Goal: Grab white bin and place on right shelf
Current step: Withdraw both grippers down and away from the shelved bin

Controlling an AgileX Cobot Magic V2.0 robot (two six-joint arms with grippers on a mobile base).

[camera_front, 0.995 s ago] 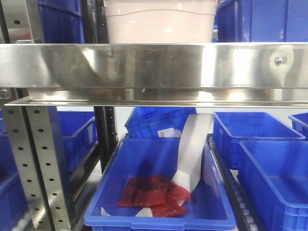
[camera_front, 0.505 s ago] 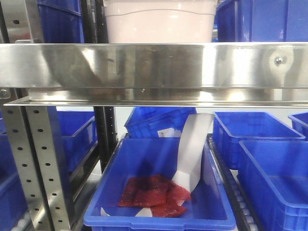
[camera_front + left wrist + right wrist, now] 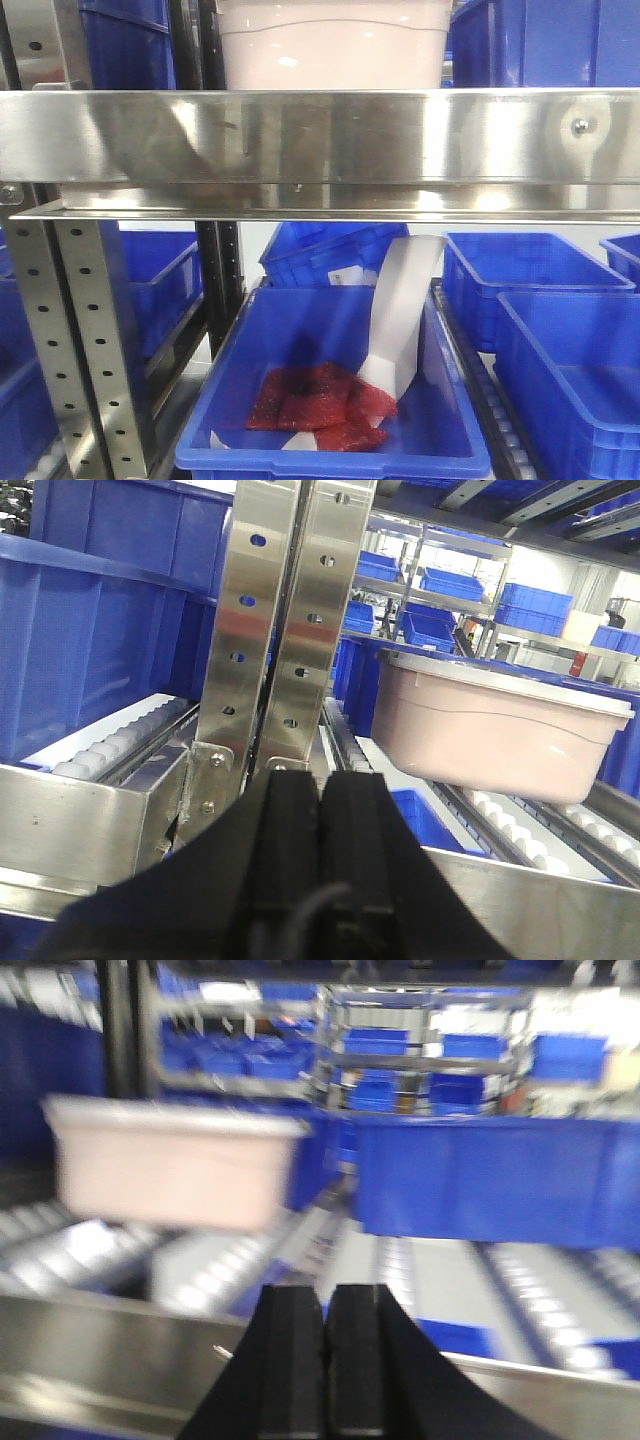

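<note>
Pinkish-white plastic, the white bin (image 3: 332,45) rests on the roller level of the right shelf (image 3: 320,135), behind its steel front rail, unmoved since the earlier frames. The left gripper (image 3: 322,825) and right gripper (image 3: 324,1345) both show fingers pressed together, holding nothing, short of the rail. The right wrist view is motion-blurred.

1. L gripper (image 3: 322,810): black fingers seen pressed together, no gap, nothing held between; pointed fwd and level.
2. R gripper (image 3: 323,1325): black fingers likewise closed against each other, nothing gripped; view is blurred, so finer detail can't be made out.
</note>
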